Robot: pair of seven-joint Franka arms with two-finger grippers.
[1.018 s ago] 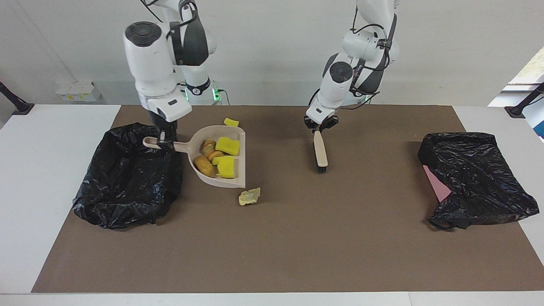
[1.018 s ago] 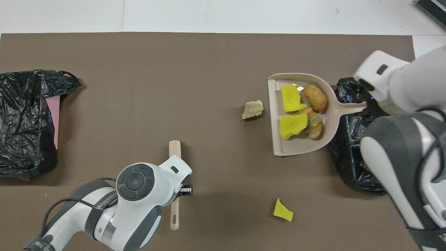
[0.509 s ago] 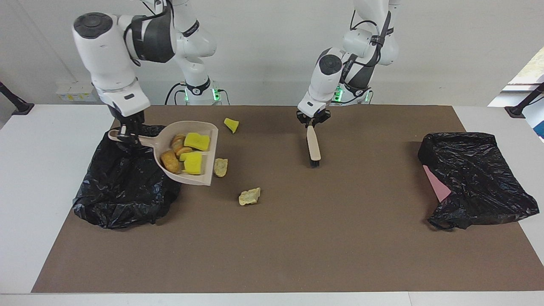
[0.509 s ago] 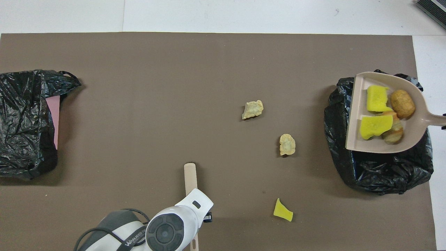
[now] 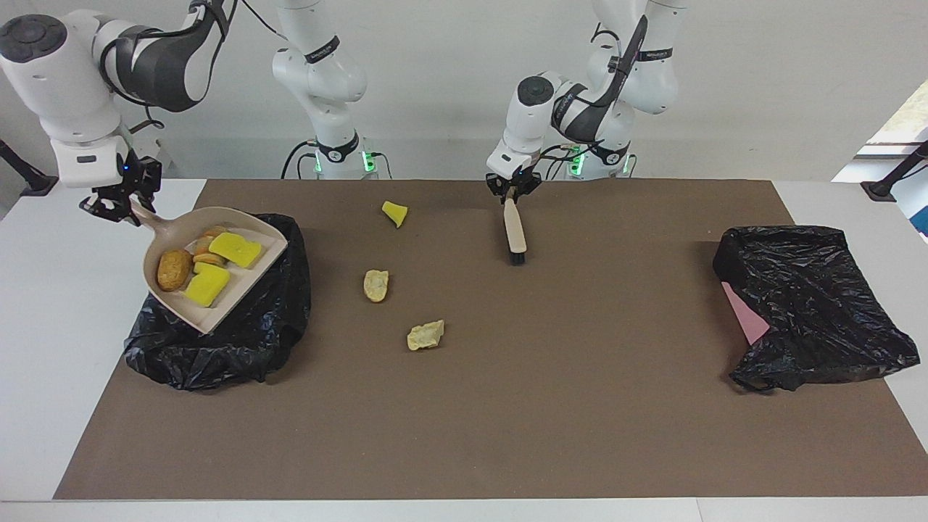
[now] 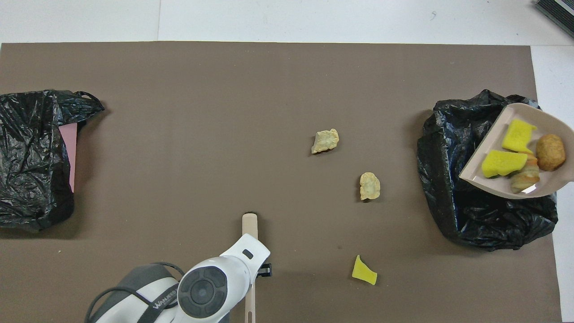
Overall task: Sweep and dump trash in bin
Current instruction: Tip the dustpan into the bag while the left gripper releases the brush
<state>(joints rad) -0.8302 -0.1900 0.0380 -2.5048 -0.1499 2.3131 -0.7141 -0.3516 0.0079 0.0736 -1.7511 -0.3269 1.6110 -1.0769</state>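
Observation:
My right gripper [image 5: 116,206] is shut on the handle of the beige dustpan [image 5: 241,278], which hangs tilted over the black-bagged bin [image 5: 217,348]. In the dustpan [image 6: 482,180] lie two yellow sponge bits [image 6: 502,162], a brown lump [image 6: 550,152] and a bread-like lump [image 6: 524,174]. Three scraps of trash lie on the brown mat: a yellow bit [image 5: 395,213] near the robots and two tan lumps [image 5: 376,285] [image 5: 425,335] farther out. My left gripper [image 5: 513,190] is at the top of the beige brush [image 5: 515,232], whose bristle end rests on the mat.
A second crumpled black bag [image 5: 812,304] with a pink sheet showing at its edge lies at the left arm's end of the mat. The bin [image 6: 471,211] sits at the right arm's end. White tabletop surrounds the mat [image 5: 507,420].
The right arm swung the loaded dustpan over the bin, uncovering one tan lump. The left arm drew the brush closer to the robots.

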